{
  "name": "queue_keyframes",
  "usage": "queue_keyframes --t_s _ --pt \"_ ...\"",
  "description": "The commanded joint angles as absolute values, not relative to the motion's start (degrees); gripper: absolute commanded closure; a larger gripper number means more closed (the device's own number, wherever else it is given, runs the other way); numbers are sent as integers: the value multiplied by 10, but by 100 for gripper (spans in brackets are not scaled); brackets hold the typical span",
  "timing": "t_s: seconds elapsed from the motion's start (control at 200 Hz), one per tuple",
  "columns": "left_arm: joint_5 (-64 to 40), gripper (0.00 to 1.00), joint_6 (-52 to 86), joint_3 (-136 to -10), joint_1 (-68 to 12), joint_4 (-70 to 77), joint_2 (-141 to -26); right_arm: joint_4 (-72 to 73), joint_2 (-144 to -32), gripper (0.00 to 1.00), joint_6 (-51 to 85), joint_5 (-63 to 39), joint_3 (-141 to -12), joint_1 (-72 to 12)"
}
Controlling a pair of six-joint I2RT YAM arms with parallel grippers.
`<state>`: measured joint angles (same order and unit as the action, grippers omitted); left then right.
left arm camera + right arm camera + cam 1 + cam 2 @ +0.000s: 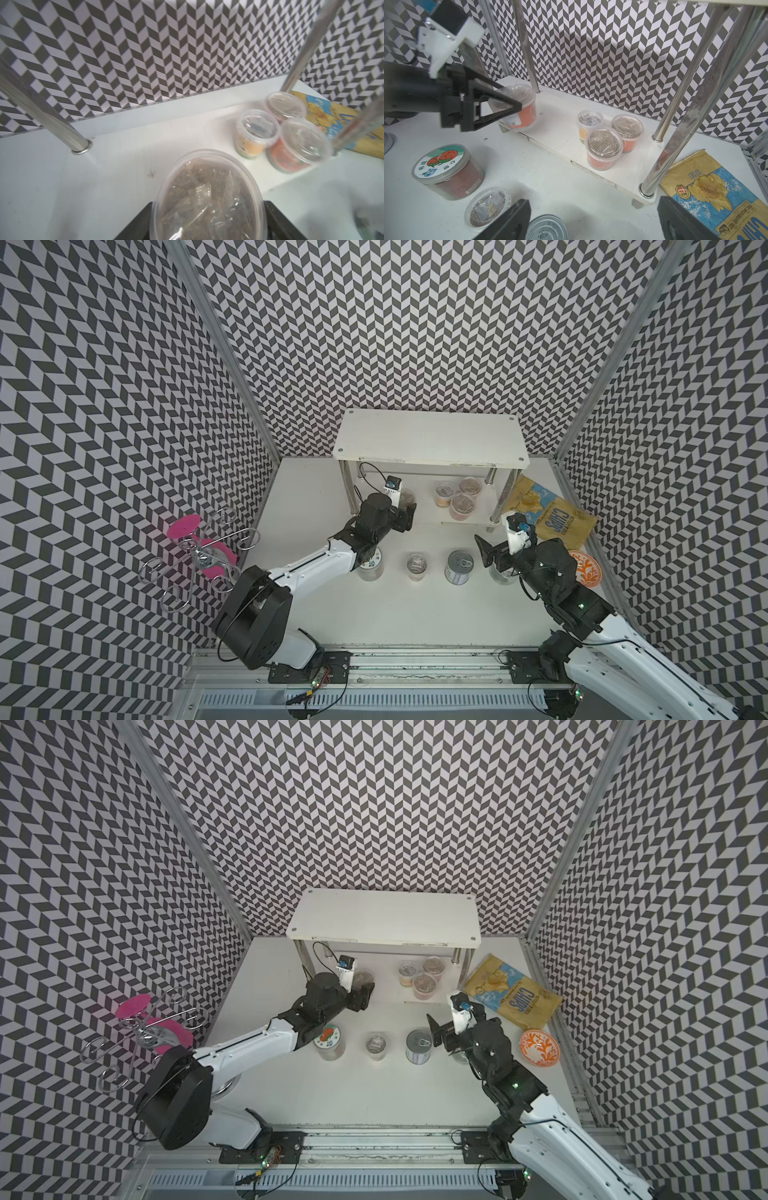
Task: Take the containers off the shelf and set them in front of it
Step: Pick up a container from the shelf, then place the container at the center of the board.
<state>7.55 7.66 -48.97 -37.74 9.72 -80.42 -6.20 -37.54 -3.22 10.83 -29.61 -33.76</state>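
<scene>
The white two-tier shelf point(432, 435) point(382, 915) stands at the back. My left gripper point(405, 508) point(209, 204) point(508, 97) is shut on a clear film-topped cup point(407, 498) point(207, 187) point(523, 112), tilted over the left end of the lower tier point(562, 141). Three more cups point(462, 506) point(603, 145) cluster on that tier's right half. In front of the shelf stand a tomato-lidded jar point(370, 568) point(444, 166), a cup point(417, 565), a tin can point(460, 566) and another jar point(500, 574). My right gripper point(498, 537) point(592, 201) hangs open and empty above that jar.
A yellow-blue chips bag point(548, 514) lies right of the shelf, with an orange-patterned bowl point(584, 568) in front of it. A chrome wire stand with pink discs point(199, 556) sits at the far left. Chrome legs point(675, 116) frame the lower tier. Patterned walls enclose the table.
</scene>
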Motion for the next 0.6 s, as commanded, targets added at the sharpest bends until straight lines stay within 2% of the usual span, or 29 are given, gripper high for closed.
queue_keyframes --t_s 0.0,0.26,0.596 --pt "111 22 108 -460 -435 40 -727 -21 -374 0 -30 105 -288 -331" --pt "207 23 244 -394 -599 -119 -586 -1 -388 0 -38 78 -285 -314" --pt "297 23 449 -349 -735 -286 -533 14 -409 0 -53 43 -289 -296"
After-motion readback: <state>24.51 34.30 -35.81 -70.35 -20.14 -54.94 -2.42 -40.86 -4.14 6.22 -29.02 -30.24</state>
